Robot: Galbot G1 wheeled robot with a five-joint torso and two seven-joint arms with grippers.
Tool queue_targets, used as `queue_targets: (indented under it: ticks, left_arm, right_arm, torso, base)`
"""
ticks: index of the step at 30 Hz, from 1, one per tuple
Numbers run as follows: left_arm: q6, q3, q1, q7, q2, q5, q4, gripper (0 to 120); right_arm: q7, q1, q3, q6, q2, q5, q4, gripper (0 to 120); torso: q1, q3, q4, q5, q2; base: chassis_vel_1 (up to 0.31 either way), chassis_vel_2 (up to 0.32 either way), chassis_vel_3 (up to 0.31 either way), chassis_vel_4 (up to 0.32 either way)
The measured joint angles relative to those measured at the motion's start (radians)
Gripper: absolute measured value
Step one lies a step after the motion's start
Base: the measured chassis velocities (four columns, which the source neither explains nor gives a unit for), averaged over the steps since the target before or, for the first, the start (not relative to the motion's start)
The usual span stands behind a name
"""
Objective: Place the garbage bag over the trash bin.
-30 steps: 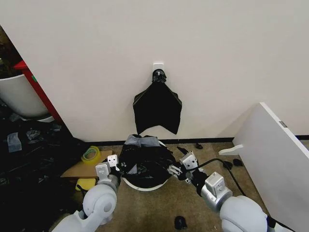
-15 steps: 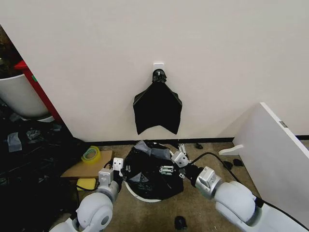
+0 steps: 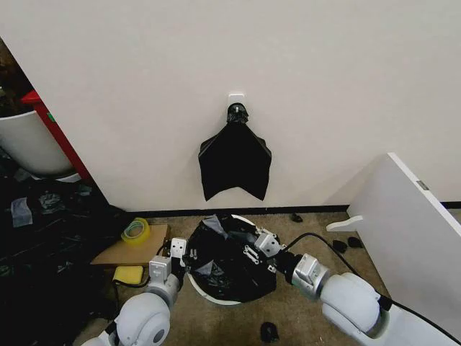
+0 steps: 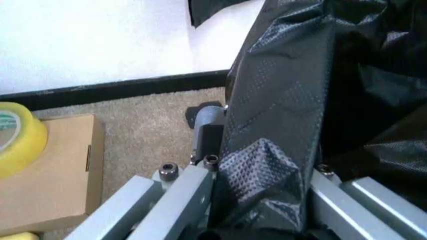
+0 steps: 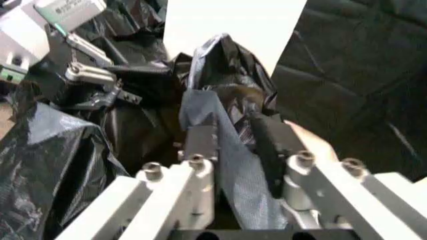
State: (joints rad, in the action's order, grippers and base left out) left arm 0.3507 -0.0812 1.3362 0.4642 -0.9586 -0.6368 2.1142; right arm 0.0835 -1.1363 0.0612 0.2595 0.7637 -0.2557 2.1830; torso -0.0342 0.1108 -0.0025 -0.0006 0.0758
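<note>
Garbage bag: glossy black, crumpled, draped over the top of the bin and bulging past its near edge; a peak of film raised at the far side, toward the wall.
Trash bin: cream-white and round, on the floor below the wall; thin arcs of rim visible at the near-left edge and at the far side, the rest under black plastic.
Left gripper: at the bag's left edge, fingers closed on a fold of the film; in the left wrist view a dimpled black strip runs up between them.
Right gripper: over the middle of the bag, reaching in from the right; fingers closing on a bluish-grey fold of bag in the right wrist view, with the other gripper farther off against the plastic.
Cardboard box: flat on the floor left of the bin, a yellow tape roll lying on it.
Black bundle: fan-shaped, hanging on the wall from a white hook, directly above the bin and apart from it.
White panel: leaning at the right side, well apart from the bin.
</note>
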Motion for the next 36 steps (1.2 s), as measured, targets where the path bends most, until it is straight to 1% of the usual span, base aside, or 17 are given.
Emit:
queue_targets:
  ticks: [1, 2, 3, 4, 5, 13, 16, 18, 19, 20, 21, 23, 24, 25, 29, 32, 36]
  left_arm:
    - [0.0, 0.0, 0.001, 0.0, 0.0, 0.001, 0.0, 1]
    - [-0.002, 0.0, 0.004, 0.0, -0.001, 0.003, 0.0, 1]
    - [-0.002, 0.0, 0.004, 0.0, -0.001, 0.003, 0.0, 1]
    - [-0.003, 0.0, 0.007, 0.0, 0.0, 0.005, 0.0, 1]
    - [-0.004, -0.001, 0.007, 0.0, 0.001, 0.007, 0.0, 1]
    - [-0.027, -0.006, 0.01, -0.025, 0.012, 0.032, 0.0, 1]
    - [-0.036, -0.019, 0.028, -0.061, 0.025, 0.053, 0.016, 1]
    - [-0.053, -0.027, 0.044, -0.097, 0.036, 0.092, 0.027, 1]
    - [-0.085, -0.034, 0.06, -0.134, 0.046, 0.157, 0.03, 1]
    - [-0.085, -0.034, 0.06, -0.134, 0.046, 0.157, 0.03, 1]
    - [-0.105, -0.037, 0.072, -0.154, 0.053, 0.196, 0.031, 1]
    - [-0.129, -0.04, 0.086, -0.174, 0.058, 0.235, 0.032, 1]
    - [-0.129, -0.04, 0.086, -0.174, 0.058, 0.235, 0.032, 1]
    - [-0.149, -0.043, 0.099, -0.189, 0.062, 0.261, 0.036, 1]
    - [-0.179, -0.048, 0.126, -0.218, 0.07, 0.292, 0.049, 1]
    - [-0.231, -0.051, 0.153, -0.242, 0.076, 0.349, 0.051, 1]
    - [-0.248, -0.052, 0.161, -0.241, 0.074, 0.343, 0.056, 1]
  right_arm:
    - [0.0, 0.0, 0.001, 0.0, 0.0, 0.0, -0.001, 14]
    - [0.001, -0.002, 0.003, -0.001, -0.003, 0.0, -0.003, 5]
    - [0.001, -0.002, 0.003, -0.001, -0.003, 0.0, -0.003, 5]
    - [0.002, -0.005, 0.003, -0.003, -0.005, 0.002, -0.003, 0]
    - [0.003, -0.007, 0.003, -0.004, -0.006, 0.002, -0.002, 0]
    - [-0.007, -0.009, -0.014, -0.01, -0.005, -0.012, 0.006, 0]
    - [-0.05, 0.007, -0.035, -0.009, 0.009, -0.063, 0.009, 0]
    - [-0.082, 0.028, -0.046, 0.001, 0.013, -0.106, 0.008, 0]
    - [-0.111, 0.051, -0.05, 0.016, 0.014, -0.15, 0.001, 0]
    - [-0.111, 0.051, -0.05, 0.016, 0.014, -0.15, 0.001, 0]
    - [-0.13, 0.069, -0.053, 0.03, 0.015, -0.179, -0.007, 0]
    - [-0.144, 0.086, -0.053, 0.049, 0.013, -0.206, -0.021, 0]
    - [-0.144, 0.086, -0.053, 0.049, 0.013, -0.206, -0.021, 0]
    - [-0.148, 0.093, -0.053, 0.058, 0.006, -0.216, -0.037, 0]
    - [-0.15, 0.098, -0.053, 0.065, -0.011, -0.221, -0.071, 0]
    - [-0.149, 0.103, -0.05, 0.065, -0.04, -0.226, -0.107, 0]
    - [-0.14, 0.096, -0.047, 0.063, -0.065, -0.222, -0.116, 0]
  torso:
    - [0.0, 0.0, 0.0, 0.0, 0.0]
    - [0.0, 0.0, 0.0001, 0.0001, 0.0]
    - [0.0, 0.0, 0.0001, 0.0001, 0.0]
    - [0.0, 0.0, 0.0, 0.0, 0.0]
    - [0.0, 0.0, 0.0, 0.0, 0.0]
    - [0.0, 0.0, -0.0001, 0.0, 0.0]
    - [0.0, 0.0, 0.0001, 0.0, 0.0]
    - [0.0, 0.0, 0.0, 0.0, 0.0]
    - [0.0, 0.0, 0.0001, 0.0, 0.0]
    - [0.0, 0.0, 0.0001, 0.0, 0.0]
    - [0.0, 0.0, 0.0001, 0.0, 0.0]
    - [0.0, 0.0, 0.0002, 0.0, 0.0]
    - [0.0, 0.0, 0.0002, 0.0, 0.0]
    - [0.0, 0.0, 0.0001, 0.0, 0.0]
    - [0.0, 0.0, -0.0001, 0.0001, 0.0]
    - [0.0, 0.0, 0.0001, 0.0001, 0.0]
    - [0.0, 0.0, 0.0, 0.0002, 0.0]
  base:
    - [0.0, 0.0, 0.0, 0.0]
    - [0.0, 0.0, 0.0, 0.0]
    - [0.0, 0.0, 0.0, 0.0]
    - [0.0, 0.0, 0.0, 0.0]
    - [0.0, 0.0, 0.0, 0.0]
    - [0.0, 0.0, 0.0, 0.0]
    - [0.0, 0.0, 0.0, 0.0]
    - [0.0, 0.0, 0.0, 0.0]
    - [0.0, 0.0, 0.0, 0.0]
    - [0.0, 0.0, 0.0, 0.0]
    - [0.0, 0.0, 0.0, 0.0]
    - [0.0, 0.0, 0.0, 0.0]
    - [0.0, 0.0, 0.0, 0.0]
    - [0.0, 0.0, 0.0, 0.0]
    - [0.0, 0.0, 0.0, 0.0]
    - [0.0, 0.0, 0.0, 0.0]
    - [0.0, 0.0, 0.0, 0.0]
